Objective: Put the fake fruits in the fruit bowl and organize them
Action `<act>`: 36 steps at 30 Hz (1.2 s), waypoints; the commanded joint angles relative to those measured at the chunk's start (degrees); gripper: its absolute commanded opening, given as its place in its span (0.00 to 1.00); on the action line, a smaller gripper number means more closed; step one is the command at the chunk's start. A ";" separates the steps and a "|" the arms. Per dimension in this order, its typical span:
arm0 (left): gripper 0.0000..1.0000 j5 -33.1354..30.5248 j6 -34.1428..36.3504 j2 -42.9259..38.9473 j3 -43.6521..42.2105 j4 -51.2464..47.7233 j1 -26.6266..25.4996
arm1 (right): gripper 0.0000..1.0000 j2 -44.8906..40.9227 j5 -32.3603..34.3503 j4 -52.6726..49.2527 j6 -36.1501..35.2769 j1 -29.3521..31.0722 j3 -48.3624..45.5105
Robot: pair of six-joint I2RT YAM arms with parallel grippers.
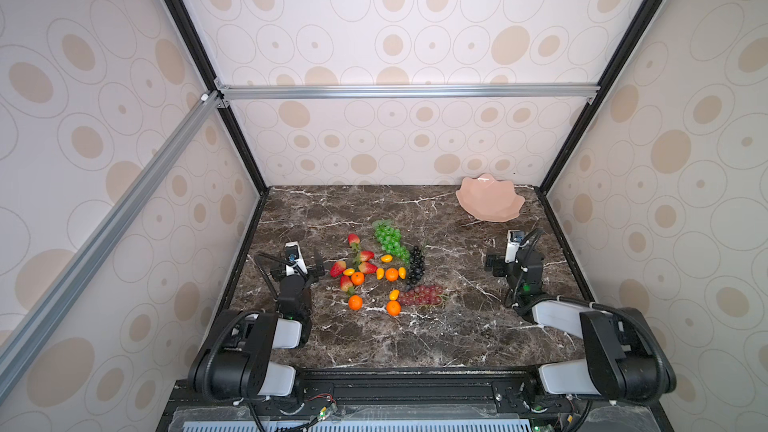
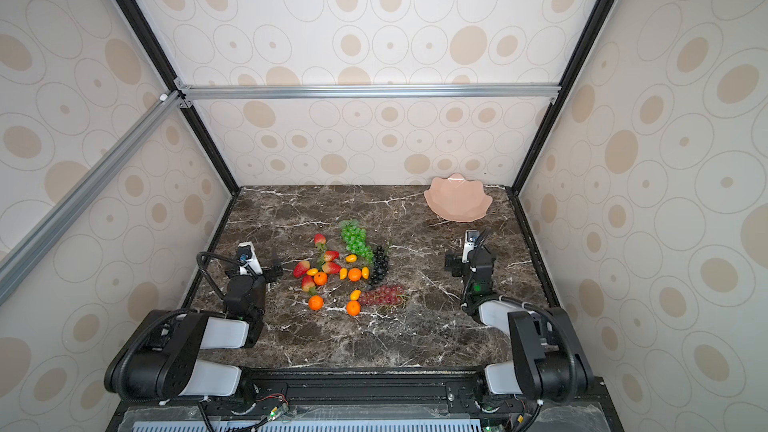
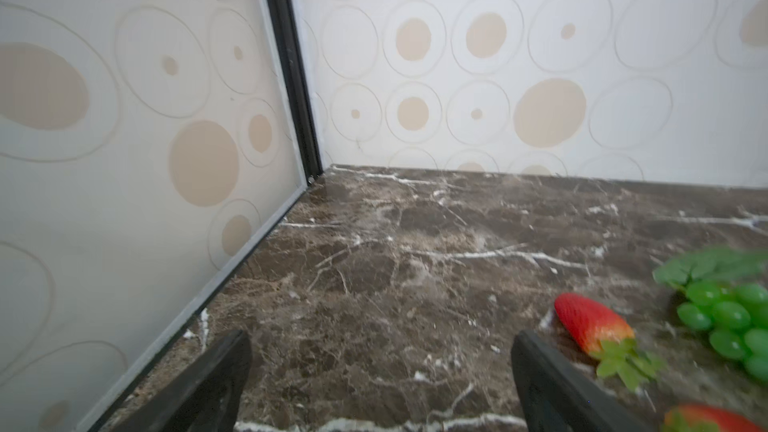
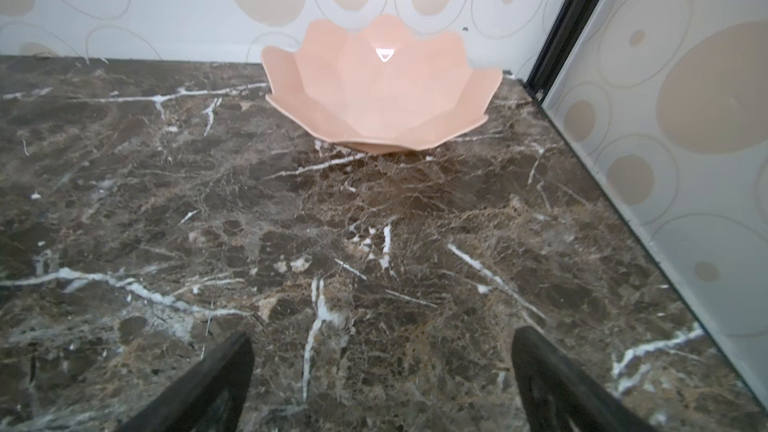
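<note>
In both top views the fake fruits (image 1: pixel 391 274) are seen gathered near the middle of the counter (image 1: pixel 457 338), a little toward 9 o'clock. The fruit bowl (image 1: pixel 490 201) is set at the counter's 1 o'clock corner, well apart from them. The left tool (image 3: pixel 382 340) is held at the fruits' 9 o'clock side, its jaws spread apart with nothing between them. A strawberry (image 3: pixel 594 326) and the green grape bunch (image 3: pixel 727 317) lie near it. The right tool (image 4: pixel 382 334) is held at their 3 o'clock side, jaws likewise spread over bare counter, with the fruit bowl at its 12 o'clock.
</note>
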 commanded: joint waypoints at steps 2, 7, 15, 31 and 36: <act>0.98 -15.54 -9.91 -3.76 9.45 -24.39 -0.39 | 1.00 -6.95 3.01 -12.63 5.98 0.07 3.22; 0.98 -16.19 -18.65 -6.43 16.79 -41.76 -0.59 | 1.00 -10.61 3.64 -28.56 16.14 0.07 8.99; 0.98 -4.63 -33.12 -11.36 21.46 -58.18 -0.57 | 1.00 -13.28 4.76 -45.37 26.31 -0.01 15.75; 0.98 17.79 -26.31 -14.52 22.27 -46.01 -16.68 | 0.92 6.12 -15.10 -64.49 17.04 0.41 38.52; 0.98 19.57 -24.41 -9.77 27.17 -44.64 -24.12 | 0.84 14.69 -14.85 -69.35 12.45 2.43 47.48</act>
